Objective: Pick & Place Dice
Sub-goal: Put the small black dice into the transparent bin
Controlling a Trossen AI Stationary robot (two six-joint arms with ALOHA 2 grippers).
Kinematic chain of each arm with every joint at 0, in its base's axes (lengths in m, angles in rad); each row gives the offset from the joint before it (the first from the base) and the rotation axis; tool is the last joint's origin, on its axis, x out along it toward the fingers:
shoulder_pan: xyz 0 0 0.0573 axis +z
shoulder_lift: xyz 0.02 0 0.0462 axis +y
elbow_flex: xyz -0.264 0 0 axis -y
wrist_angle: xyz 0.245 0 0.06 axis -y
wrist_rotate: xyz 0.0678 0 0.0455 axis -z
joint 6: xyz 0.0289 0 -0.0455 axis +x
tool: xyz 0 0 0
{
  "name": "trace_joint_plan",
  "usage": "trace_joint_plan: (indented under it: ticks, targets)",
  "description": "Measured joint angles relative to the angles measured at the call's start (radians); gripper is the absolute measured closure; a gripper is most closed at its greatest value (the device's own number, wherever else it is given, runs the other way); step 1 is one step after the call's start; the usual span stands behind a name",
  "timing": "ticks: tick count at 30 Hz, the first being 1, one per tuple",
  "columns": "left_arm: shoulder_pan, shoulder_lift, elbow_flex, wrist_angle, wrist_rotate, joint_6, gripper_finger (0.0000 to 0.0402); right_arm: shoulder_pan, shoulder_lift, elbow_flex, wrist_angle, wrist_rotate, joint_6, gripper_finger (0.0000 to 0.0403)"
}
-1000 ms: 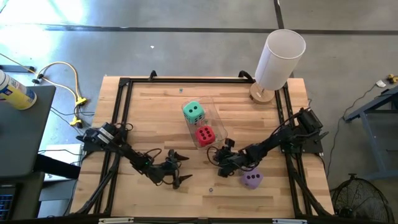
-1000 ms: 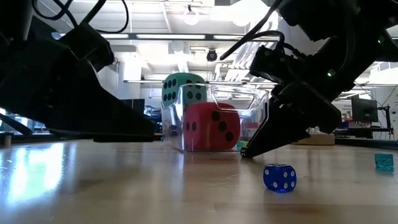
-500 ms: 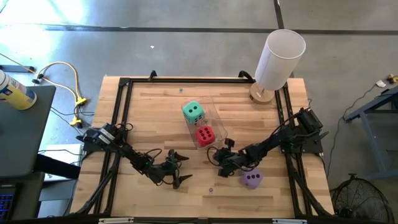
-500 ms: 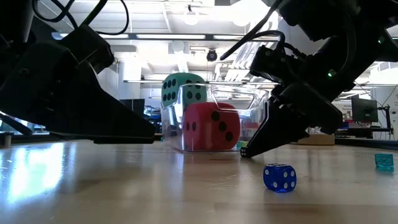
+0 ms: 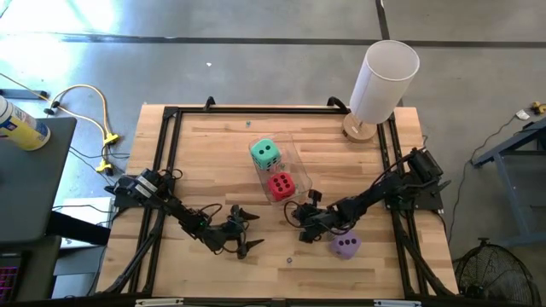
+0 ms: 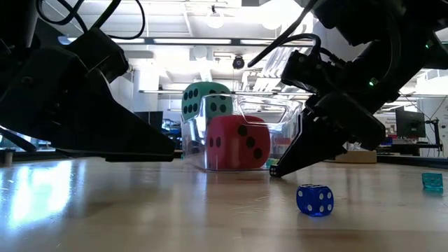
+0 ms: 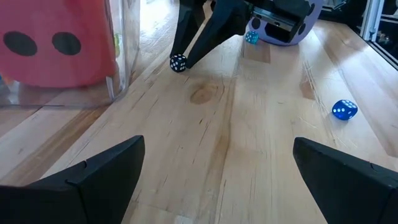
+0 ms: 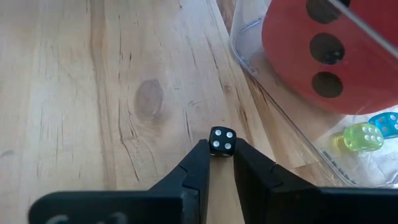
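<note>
A clear bin (image 5: 288, 175) at mid-table holds a green die (image 5: 265, 153) and a red die (image 5: 281, 184); the red one sits low, the green one higher. A purple die (image 5: 345, 246) rests on the table by my right arm. My right gripper (image 8: 221, 149) is slanted down just in front of the bin, shut on a small black die (image 8: 222, 141). My left gripper (image 5: 247, 228) hovers low and open to the left of the bin, with nothing between its fingers (image 7: 106, 171). My right gripper pinches the small black die by two opposite sides (image 8: 213, 147), only at the free ends of its two fingers. The fingers slant down from the table's right side. The die (image 7: 178, 62) sits on the table top, close to the bin's near wall.
A small blue die (image 6: 314, 199) and a small teal die (image 6: 432, 180) lie loose on the wood near the right arm. Small yellow-green (image 8: 359, 137) and blue (image 8: 385, 124) dice lie in the bin. A white cylinder (image 5: 384, 81) stands at the far right corner.
</note>
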Motion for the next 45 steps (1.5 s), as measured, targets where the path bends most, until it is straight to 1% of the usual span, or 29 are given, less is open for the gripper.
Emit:
trace_joint_plan:
  ticks: [7, 15, 20, 25, 29, 33, 35, 38, 41, 45]
  targets:
    - [0.000, 0.000, 0.000, 0.000, 0.000, 0.000, 0.0002, 0.016, 0.000, 0.000, 0.002, 0.001, 0.000, 0.0363]
    - [0.006, 0.000, 0.000, -0.001, 0.001, 0.000, 0.0002, 0.036, -0.012, 0.001, 0.007, 0.000, -0.003, 0.0363]
    - [0.006, 0.000, 0.000, -0.001, 0.001, 0.000, 0.0002, 0.053, -0.074, 0.002, 0.005, 0.004, -0.012, 0.0362]
    - [0.014, 0.000, 0.000, -0.001, 0.002, 0.000, 0.0002, 0.055, -0.184, 0.014, 0.000, 0.017, -0.085, 0.0364]
    - [0.022, 0.000, 0.000, -0.001, 0.037, 0.000, 0.0002, 0.044, -0.274, 0.049, -0.028, 0.094, -0.174, 0.0363]
    - [0.027, 0.000, 0.000, -0.001, 0.067, 0.000, 0.0002, 0.005, -0.348, 0.067, -0.109, 0.166, -0.209, 0.0362]
    - [0.027, 0.000, 0.001, -0.004, 0.071, 0.001, 0.0002, -0.025, -0.373, 0.066, -0.143, 0.180, -0.206, 0.0362]
    - [0.027, -0.001, 0.001, -0.005, 0.071, 0.007, 0.0002, -0.082, -0.382, 0.066, -0.214, 0.157, -0.159, 0.0362]
    - [0.027, -0.001, 0.001, -0.006, 0.072, 0.008, 0.0002, -0.139, -0.362, 0.066, -0.277, 0.116, -0.107, 0.0363]
    - [0.027, -0.001, 0.001, -0.009, 0.079, 0.008, 0.0002, -0.179, -0.344, 0.065, -0.316, 0.107, -0.051, 0.0358]
